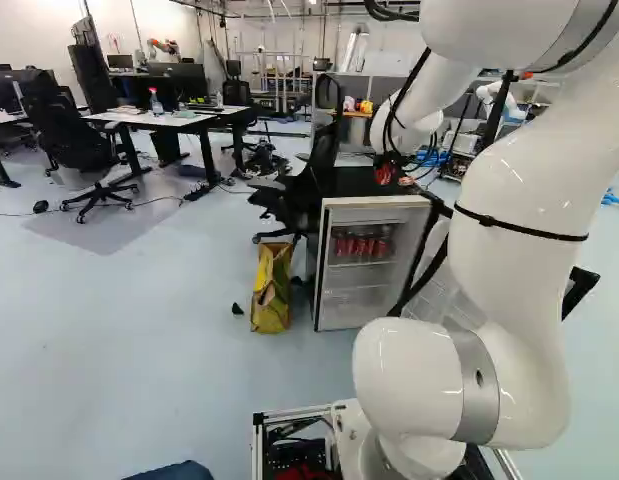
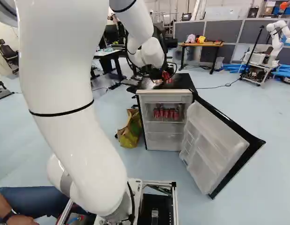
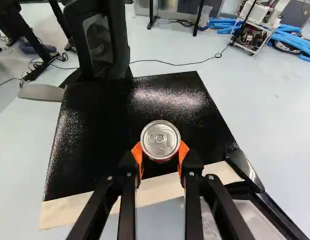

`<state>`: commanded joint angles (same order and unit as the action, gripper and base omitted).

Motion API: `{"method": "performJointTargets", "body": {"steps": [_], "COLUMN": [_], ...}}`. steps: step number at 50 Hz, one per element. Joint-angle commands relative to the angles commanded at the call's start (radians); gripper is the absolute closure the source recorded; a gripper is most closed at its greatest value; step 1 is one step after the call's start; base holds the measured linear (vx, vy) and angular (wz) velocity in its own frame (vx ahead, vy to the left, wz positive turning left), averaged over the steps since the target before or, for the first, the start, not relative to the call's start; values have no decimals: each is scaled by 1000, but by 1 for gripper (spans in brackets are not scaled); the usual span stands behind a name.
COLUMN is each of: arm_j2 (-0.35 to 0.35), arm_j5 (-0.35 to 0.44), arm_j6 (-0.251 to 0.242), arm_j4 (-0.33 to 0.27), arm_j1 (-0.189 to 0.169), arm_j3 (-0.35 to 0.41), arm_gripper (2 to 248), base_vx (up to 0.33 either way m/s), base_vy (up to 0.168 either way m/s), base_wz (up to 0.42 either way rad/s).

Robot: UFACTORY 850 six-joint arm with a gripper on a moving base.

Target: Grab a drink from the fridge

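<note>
My gripper [image 2: 167, 75] is at the black top of the small fridge [image 2: 164, 99] in the right base view. In the wrist view the gripper [image 3: 160, 151] is shut on a drink can [image 3: 160, 139], its orange pads on two sides and the silver lid facing the camera. The can is over the black fridge top [image 3: 109, 120]; whether it touches that surface I cannot tell. Below, the fridge is open, its door [image 2: 215, 145] swung out to the right in the right base view. Several red cans [image 2: 167, 113] stand on its upper shelf.
A yellow-green bag [image 1: 272, 288] stands beside the fridge. A black office chair [image 1: 314, 185] is close behind the bag. Desks [image 1: 159, 120] stand farther back. Another robot [image 2: 278, 40] is on a cart at the far right of the right base view.
</note>
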<state>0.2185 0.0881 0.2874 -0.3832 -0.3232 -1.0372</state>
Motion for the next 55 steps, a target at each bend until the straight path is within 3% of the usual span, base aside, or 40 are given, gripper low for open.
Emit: {"method": "performJointTargets", "body": {"steps": [27, 55], "arm_j2": [0, 3], "arm_j5": [-78, -107], "arm_j6": [0, 0], "arm_j4": [0, 0], "arm_j1": [0, 1], "arm_j3": [0, -4], "arm_gripper": [159, 159], "base_vx": [0, 0], "base_vy": [0, 0], "base_wz": [0, 0]}}
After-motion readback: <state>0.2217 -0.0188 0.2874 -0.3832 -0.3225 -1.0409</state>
